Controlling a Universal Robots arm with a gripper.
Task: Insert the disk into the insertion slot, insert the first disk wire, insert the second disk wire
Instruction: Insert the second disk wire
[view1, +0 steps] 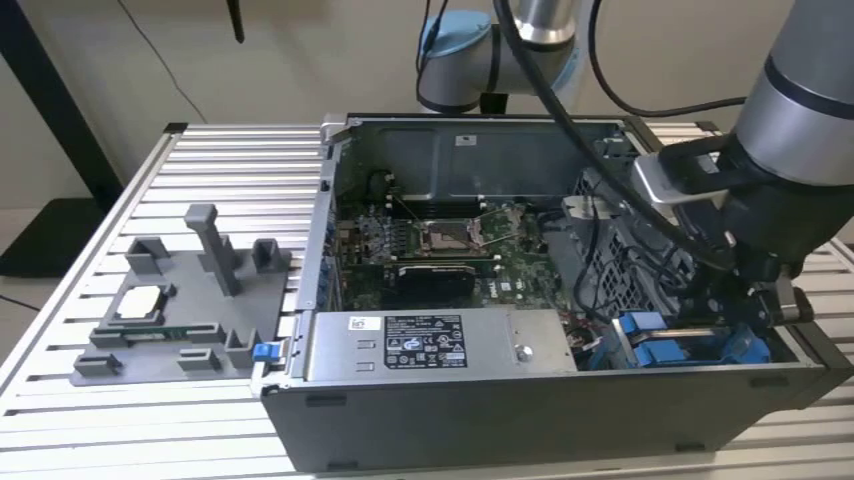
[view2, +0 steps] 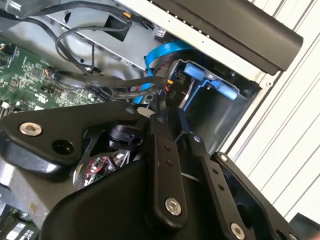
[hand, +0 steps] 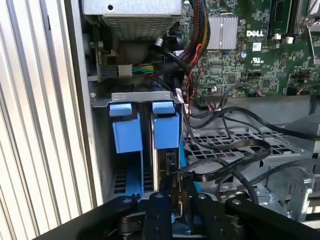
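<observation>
The disk (hand: 169, 159) stands on edge in the insertion slot (hand: 131, 96) of the grey drive cage, its blue carrier (hand: 165, 131) at the top. In the exterior view the blue carrier (view1: 663, 350) sits at the case's front corner on the exterior view's right, below my arm (view1: 801, 120). My gripper (hand: 177, 196) is down at the disk's end. Its fingers (view2: 162, 150) are shut on the plug of a black disk wire (hand: 225, 167), pressed against the disk (view2: 181, 93). A second bay (hand: 125, 135) with a blue fitting lies beside the disk.
The open computer case (view1: 534, 425) lies on a slatted table (view1: 80, 420). It holds the motherboard (view1: 447, 240), the labelled power-supply box (view1: 427, 345), and loose black cables (hand: 230, 112) over the perforated cage top. A grey fixture tray (view1: 174, 310) stands on the exterior view's left.
</observation>
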